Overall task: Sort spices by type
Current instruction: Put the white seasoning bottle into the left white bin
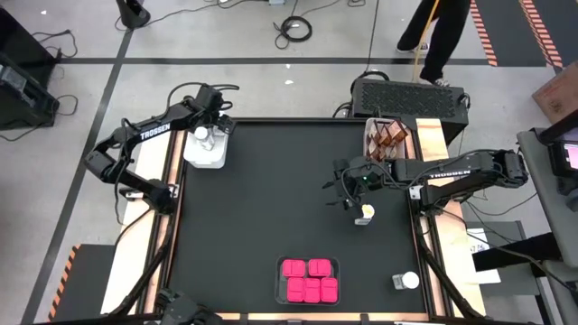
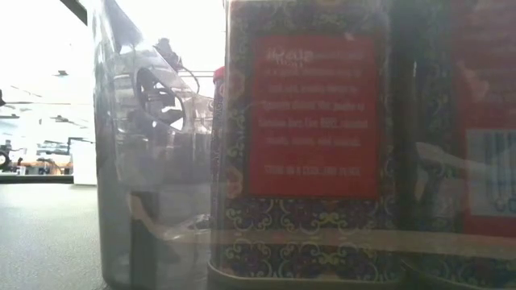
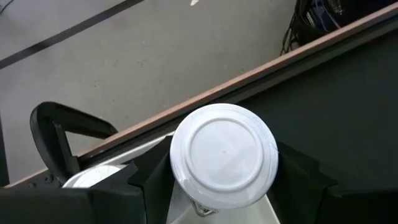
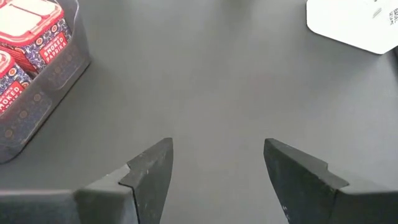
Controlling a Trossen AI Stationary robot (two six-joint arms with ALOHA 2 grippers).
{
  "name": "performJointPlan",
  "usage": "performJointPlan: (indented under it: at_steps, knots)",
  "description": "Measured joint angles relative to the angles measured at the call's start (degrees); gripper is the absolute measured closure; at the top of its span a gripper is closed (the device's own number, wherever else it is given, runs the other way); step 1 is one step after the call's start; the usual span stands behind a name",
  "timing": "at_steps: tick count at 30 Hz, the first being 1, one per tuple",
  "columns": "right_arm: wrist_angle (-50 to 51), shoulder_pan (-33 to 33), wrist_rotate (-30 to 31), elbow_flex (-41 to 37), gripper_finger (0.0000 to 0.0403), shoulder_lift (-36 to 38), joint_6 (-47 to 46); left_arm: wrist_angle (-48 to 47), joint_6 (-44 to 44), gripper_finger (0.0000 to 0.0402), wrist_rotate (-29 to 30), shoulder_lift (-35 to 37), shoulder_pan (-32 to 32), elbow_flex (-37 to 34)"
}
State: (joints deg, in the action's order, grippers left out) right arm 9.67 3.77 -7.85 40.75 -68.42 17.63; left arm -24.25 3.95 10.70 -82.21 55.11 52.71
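Holding a clear jar with a round white lid (image 3: pixel 224 155) between the left hand's (image 1: pixel 206 135) fingers, over the white tray (image 1: pixel 206 153) at the bench's (image 1: pixel 271 199) far left corner. Hovering open and empty mid-bench, right hand (image 4: pixel 217 168); another white-lidded jar (image 1: pixel 365 214) just beside it; pink boxes (image 1: pixel 309 280) trayed near front edge.

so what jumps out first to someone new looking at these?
The pink boxes, packed in a clear tray at the table's near edge, catch the eye against the black mat. Next, the left gripper clamps a white-lidded jar over the white tray at far left, while the right gripper hangs open mid-table.
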Motion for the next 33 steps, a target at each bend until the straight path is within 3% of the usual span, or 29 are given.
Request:
performJointPlan:
  at_steps: [33]
  knots:
    - [0.0, 0.0, 0.0, 0.0, 0.0156, 0.0, -0.7, -4.0, -0.3, 0.0157, 0.0, 0.2, 0.0, 0.0]
